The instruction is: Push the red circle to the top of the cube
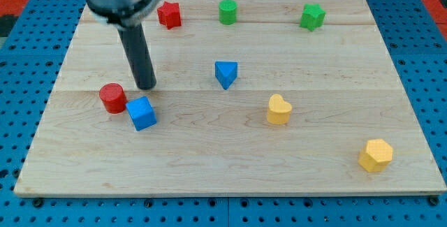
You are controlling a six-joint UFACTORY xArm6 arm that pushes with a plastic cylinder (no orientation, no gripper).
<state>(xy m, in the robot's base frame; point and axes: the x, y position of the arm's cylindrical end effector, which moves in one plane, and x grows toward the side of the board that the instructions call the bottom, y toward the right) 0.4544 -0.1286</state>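
Observation:
The red circle (112, 98) lies at the view's left on the wooden board (230, 171). The blue cube (142, 112) sits just to its lower right, nearly touching it. My tip (146, 86) rests on the board just above the blue cube and to the right of the red circle, apart from both. The dark rod rises from it toward the view's top left.
A red star (169, 15), a green cylinder (228, 11) and a green star (313, 17) line the view's top. A blue triangle (225, 73) is at the centre. A yellow heart (279, 110) and a yellow hexagon (376, 155) lie at the right.

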